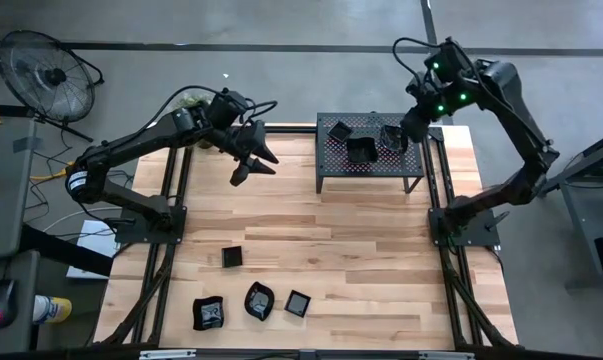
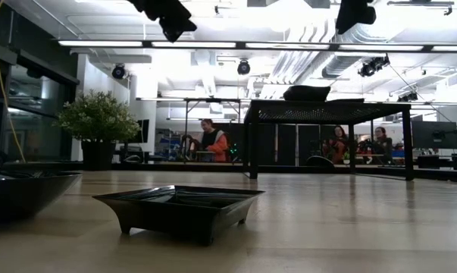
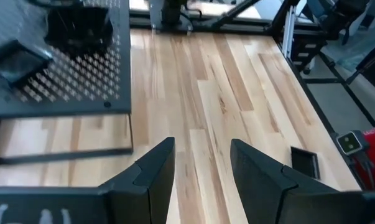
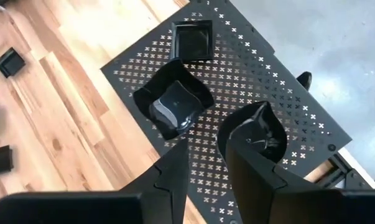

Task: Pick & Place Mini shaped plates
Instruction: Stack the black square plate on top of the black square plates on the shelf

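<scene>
The worktop (image 1: 381, 260) was split into two camps at that moment. Up at the far side stood the perforated rack (image 1: 331, 165), and three mini shaped plates sat on its deck: a small square one (image 4: 193, 42), a larger wavy-rimmed one (image 4: 173, 106) in the middle, and a rounded one (image 4: 252, 132) close under the right arm's fingers. So three looked delivered, by my reckoning.

Down at the near edge, four plates were waiting on the bare wood: a small square dish (image 1: 232, 257) standing a little apart, then a row of a wavy one (image 1: 209, 313), a rounded one (image 1: 259, 301) and another square one (image 1: 298, 303). Those were the job left, roughly over half of what I could see.

The right gripper (image 4: 207, 155) hung over the rack just beside the rounded plate, jaws parted and nothing between them. The left gripper (image 3: 203, 163) hovered above open wood beside the rack, jaws apart too, carrying nothing, well away from the waiting four.
</scene>
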